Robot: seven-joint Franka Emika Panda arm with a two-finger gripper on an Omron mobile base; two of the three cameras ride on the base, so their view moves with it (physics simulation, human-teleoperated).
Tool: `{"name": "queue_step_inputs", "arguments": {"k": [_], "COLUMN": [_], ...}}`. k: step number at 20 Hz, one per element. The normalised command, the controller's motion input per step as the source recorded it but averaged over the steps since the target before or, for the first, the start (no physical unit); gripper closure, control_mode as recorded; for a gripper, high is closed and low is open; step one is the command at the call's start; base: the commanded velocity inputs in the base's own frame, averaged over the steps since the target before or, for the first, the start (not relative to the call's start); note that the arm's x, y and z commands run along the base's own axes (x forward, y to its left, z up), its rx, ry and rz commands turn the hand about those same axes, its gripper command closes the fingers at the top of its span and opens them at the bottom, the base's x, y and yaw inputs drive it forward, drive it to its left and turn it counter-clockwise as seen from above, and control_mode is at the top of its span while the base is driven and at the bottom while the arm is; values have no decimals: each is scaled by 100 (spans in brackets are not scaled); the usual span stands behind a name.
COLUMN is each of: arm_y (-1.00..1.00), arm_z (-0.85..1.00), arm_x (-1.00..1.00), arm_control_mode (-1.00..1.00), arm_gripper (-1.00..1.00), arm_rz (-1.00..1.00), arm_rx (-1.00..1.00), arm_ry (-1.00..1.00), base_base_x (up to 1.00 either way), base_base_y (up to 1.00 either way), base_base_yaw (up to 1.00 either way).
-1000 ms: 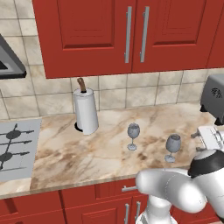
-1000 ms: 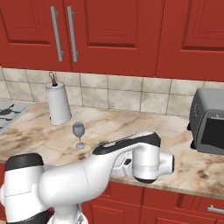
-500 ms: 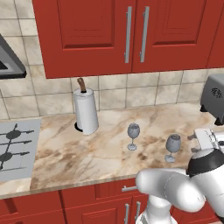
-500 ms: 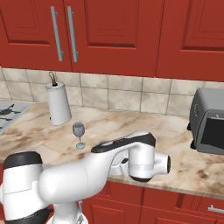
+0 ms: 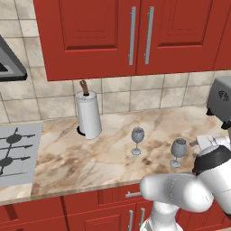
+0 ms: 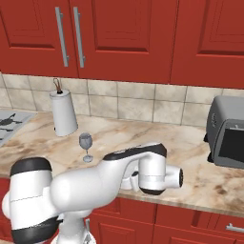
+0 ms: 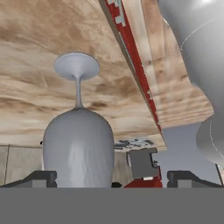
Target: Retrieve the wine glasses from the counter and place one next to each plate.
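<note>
Two grey-blue wine glasses stand upright on the marbled counter. One glass is nearer the middle. The other glass is to its right, near the front edge. My gripper hangs low just right of that second glass, open. The hand view is rolled over, so this glass looks upside down. Its bowl sits between my open gripper's tips, closer to the left fingertip, and nothing is gripped. The plates are out of view.
A white paper towel roll stands at the back left by the tiled wall. The grey hob lies at the far left. A toaster oven sits at the right. Red wall cabinets hang above.
My arm and hand have edged a little left, closer to the right-hand glass. Both glasses stand where they were, and the jaws stay open.
</note>
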Motion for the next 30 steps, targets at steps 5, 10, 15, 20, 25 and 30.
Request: {"name": "queue_step_inputs", "arguments": {"k": [5,10,15,20,25,30], "arm_y": [0,0,0,4,7,10], "arm_z": [-16,-20,-16,-17,-8,-1], "arm_x": [2,6,4,0,0,0], "arm_control_mode": [-100,-100,-100,-100,-100,-100], "arm_gripper": [-100,-100,-100,-100,-100,-100], "arm_rz": [0,0,0,0,0,0], "arm_rx": [0,0,0,0,0,0], "arm_ry": [0,0,0,0,0,0], "base_base_x": [0,0,0,0,0,0], "base_base_y": [0,0,0,0,0,0], "base_base_yaw": [0,0,0,0,0,0]}}
